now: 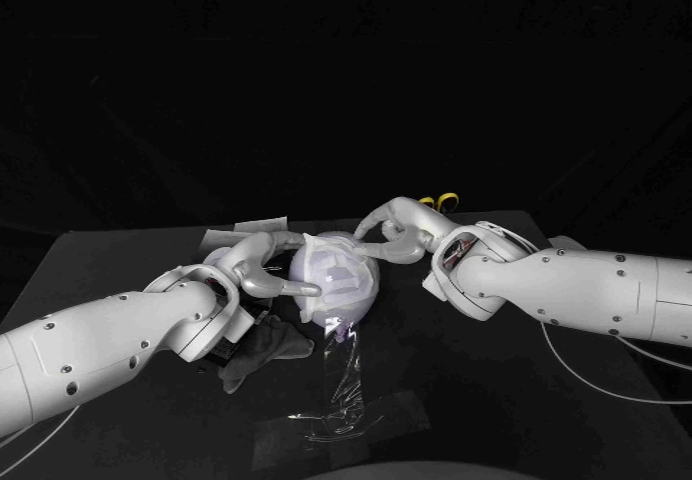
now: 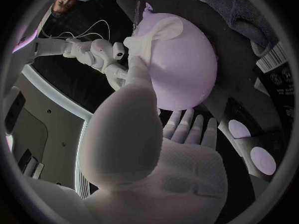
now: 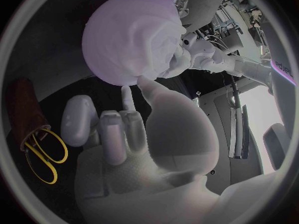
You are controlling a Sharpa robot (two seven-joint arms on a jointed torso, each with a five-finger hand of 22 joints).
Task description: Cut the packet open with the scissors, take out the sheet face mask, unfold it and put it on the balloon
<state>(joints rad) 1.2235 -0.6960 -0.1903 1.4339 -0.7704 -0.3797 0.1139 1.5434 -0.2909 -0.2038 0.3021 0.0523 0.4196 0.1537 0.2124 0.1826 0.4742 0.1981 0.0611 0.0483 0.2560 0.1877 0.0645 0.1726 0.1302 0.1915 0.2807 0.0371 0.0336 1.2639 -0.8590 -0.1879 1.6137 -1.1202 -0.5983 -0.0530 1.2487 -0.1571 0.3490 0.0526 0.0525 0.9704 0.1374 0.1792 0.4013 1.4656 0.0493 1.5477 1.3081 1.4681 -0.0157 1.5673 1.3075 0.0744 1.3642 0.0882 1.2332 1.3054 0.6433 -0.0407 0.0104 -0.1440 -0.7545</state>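
Left hand (image 1: 267,268) cups the balloon (image 1: 346,295) at mid-table, thumb pressed on the mask (image 1: 332,265) draped over it and fingers at its far left edge. Right hand (image 1: 389,235) touches the balloon's far side with its thumb and a fingertip; whether it pinches the mask I cannot tell. Scissors (image 1: 440,201) lie just behind the right hand. Clear film (image 1: 342,385) lies on the table's near side.

1 black worktop (image 1: 116,260) carries 1 pale balloon (image 1: 346,305), 1 sheet face mask (image 1: 335,262), 1 pair of yellow-handled scissors (image 1: 440,200), 1 clear plastic piece (image 1: 339,400) and 1 dark cloth (image 1: 267,350). 2 silver hands show: left hand (image 1: 267,268), right hand (image 1: 389,235).
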